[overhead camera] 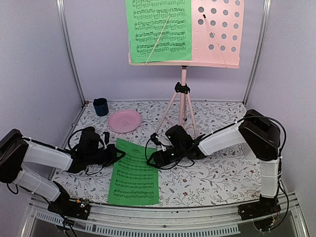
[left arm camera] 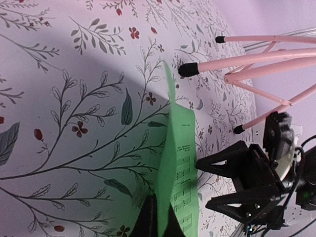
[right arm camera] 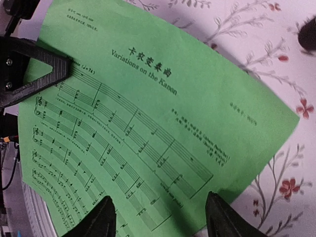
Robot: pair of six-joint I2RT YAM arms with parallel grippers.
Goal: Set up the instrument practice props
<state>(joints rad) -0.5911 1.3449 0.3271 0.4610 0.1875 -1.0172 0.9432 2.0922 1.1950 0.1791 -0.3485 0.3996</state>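
Green sheet-music pages number two from above: one (overhead camera: 158,29) lies flat on the perforated desk (overhead camera: 217,29) of the pink music stand (overhead camera: 183,94) at far centre. One loose page (overhead camera: 133,177) lies on the floral cloth (overhead camera: 212,177) near the front edge, between both claws. One pink plate (overhead camera: 124,121) and one dark blue cup (overhead camera: 100,106) sit far left; bare cloth spreads to the right.

The left wrist view shows the left claw (left arm camera: 158,217) clamped on the loose page's edge, which is raised off the cloth. Three black-tipped stand legs (left arm camera: 247,54) show beyond.

In the right wrist view the right claw (right arm camera: 160,219) has its fingers apart above the printed sheet.
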